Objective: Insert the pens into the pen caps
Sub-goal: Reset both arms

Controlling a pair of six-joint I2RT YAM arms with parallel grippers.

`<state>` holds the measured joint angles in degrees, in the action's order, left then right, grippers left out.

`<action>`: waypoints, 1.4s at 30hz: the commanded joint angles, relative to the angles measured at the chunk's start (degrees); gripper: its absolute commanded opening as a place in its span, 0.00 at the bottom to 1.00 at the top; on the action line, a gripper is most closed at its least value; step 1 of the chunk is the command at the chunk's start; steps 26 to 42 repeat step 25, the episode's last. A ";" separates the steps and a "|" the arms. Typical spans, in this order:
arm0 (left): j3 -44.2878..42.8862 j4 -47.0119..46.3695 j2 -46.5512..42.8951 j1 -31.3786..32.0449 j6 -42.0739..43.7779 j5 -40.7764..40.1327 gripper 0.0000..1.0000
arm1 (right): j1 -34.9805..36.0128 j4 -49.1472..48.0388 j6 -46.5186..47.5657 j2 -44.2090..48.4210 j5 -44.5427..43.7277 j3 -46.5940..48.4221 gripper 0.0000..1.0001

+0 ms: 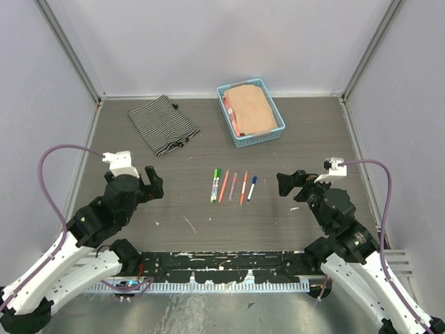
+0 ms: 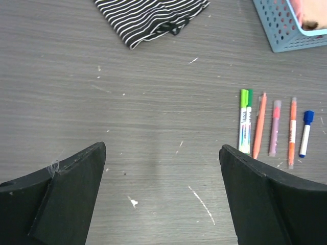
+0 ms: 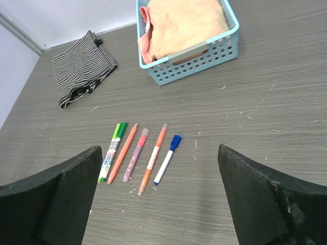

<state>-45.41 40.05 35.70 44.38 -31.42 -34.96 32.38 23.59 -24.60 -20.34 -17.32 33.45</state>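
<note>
left jaws, right jaws: matte black wedges, wide apart, empty; bases cut off by frame edge. bench (image 1: 313, 139): grey, wood-grained, scuffed. pens (image 1: 233, 186): six slim tubes in parallel row, flat on bench, between both jaws, well apart from each; tip detail too small to tell. farther: striped cloth (image 1: 164, 124), folded; perforated blue basket (image 1: 259, 139) with peach fabric.

Pens (image 1: 233, 186) abreast, nearside of basket (image 1: 259, 138)
</note>
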 commanded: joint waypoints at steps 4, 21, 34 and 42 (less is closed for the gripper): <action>4.32 4.03 -8.34 -0.17 -3.84 -7.02 0.98 | -0.13 -3.20 1.52 5.26 -4.23 -2.96 1.00; 7.91 3.01 -13.89 -0.21 -5.77 -14.57 0.98 | -0.06 -4.10 1.87 6.42 -4.06 -3.85 1.00; 7.74 4.68 -14.59 -0.20 -6.36 -16.33 0.98 | -0.08 -4.88 1.83 6.23 -3.86 -4.18 1.00; 7.74 4.68 -14.59 -0.20 -6.36 -16.33 0.98 | -0.08 -4.88 1.83 6.23 -3.86 -4.18 1.00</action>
